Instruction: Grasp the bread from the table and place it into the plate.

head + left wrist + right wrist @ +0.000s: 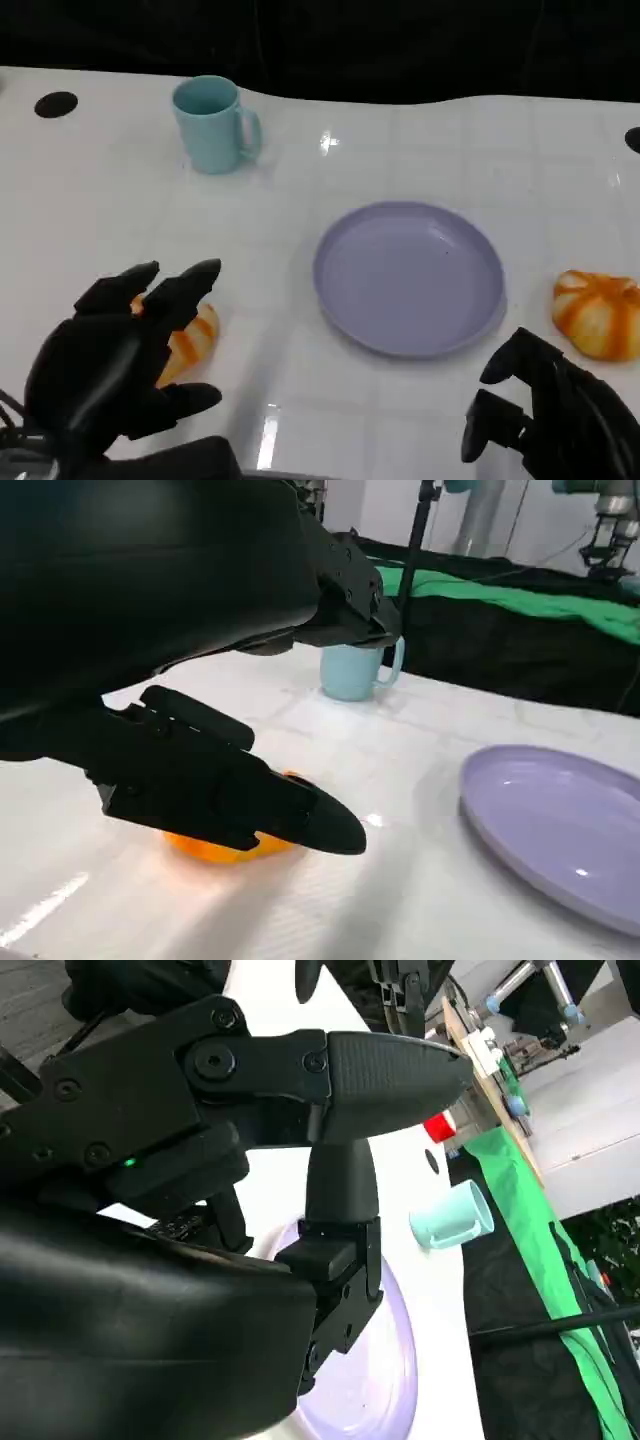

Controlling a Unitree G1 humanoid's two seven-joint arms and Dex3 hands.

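Observation:
An orange, white-striped bread (pixel 195 340) lies on the white table at the lower left, partly hidden under my left hand (pixel 110 365). That hand hovers over it with fingers spread apart, holding nothing. In the left wrist view the bread (pixel 215 850) sits on the table beneath my black fingers (pixel 230 790). The lilac plate (pixel 410 275) stands bare in the middle, to the right of the bread; it also appears as the plate (pixel 560 825) and the plate (pixel 385 1360). My right hand (pixel 555 405) waits near the front edge, right of the plate, with nothing in it.
A second orange bread (pixel 600 313) lies at the right edge beside the plate. A light blue mug (pixel 212 124) stands at the back left, with a black round hole (pixel 55 104) in the table further left. Dark cloth lies behind the table.

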